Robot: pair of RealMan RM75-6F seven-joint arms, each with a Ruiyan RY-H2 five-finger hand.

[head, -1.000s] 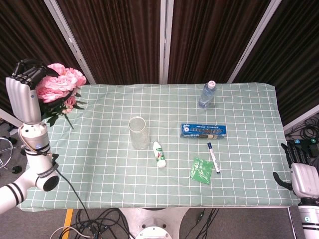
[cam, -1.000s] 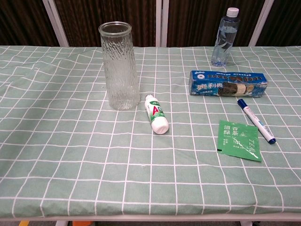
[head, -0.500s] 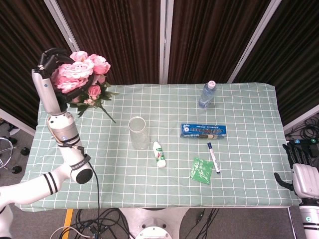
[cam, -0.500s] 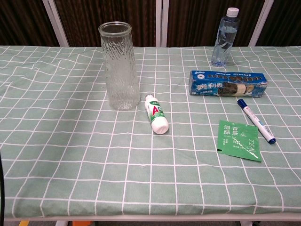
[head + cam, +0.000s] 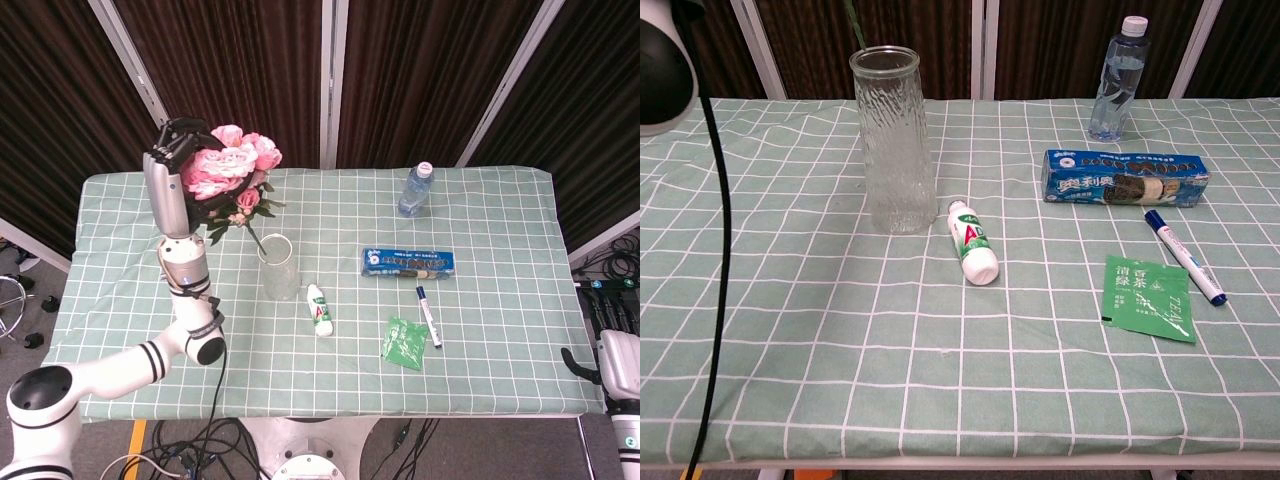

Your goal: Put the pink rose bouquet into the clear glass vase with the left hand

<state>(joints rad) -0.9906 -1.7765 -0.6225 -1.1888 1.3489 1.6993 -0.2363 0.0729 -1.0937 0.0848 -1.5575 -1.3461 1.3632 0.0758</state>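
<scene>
**Head view: bouquet hovering at the vase's rim**

Head view is showing the left hand [image 5: 172, 170] gripping the pink rose bouquet [image 5: 228, 173] above the table [image 5: 500, 300], its stem tip [image 5: 256, 240] dipping toward the mouth of the clear glass vase [image 5: 279, 266], seemingly just at the rim. Right hand [image 5: 622, 362] is sitting off the table's edge, mostly cropped; its fingers can't be judged.
</scene>
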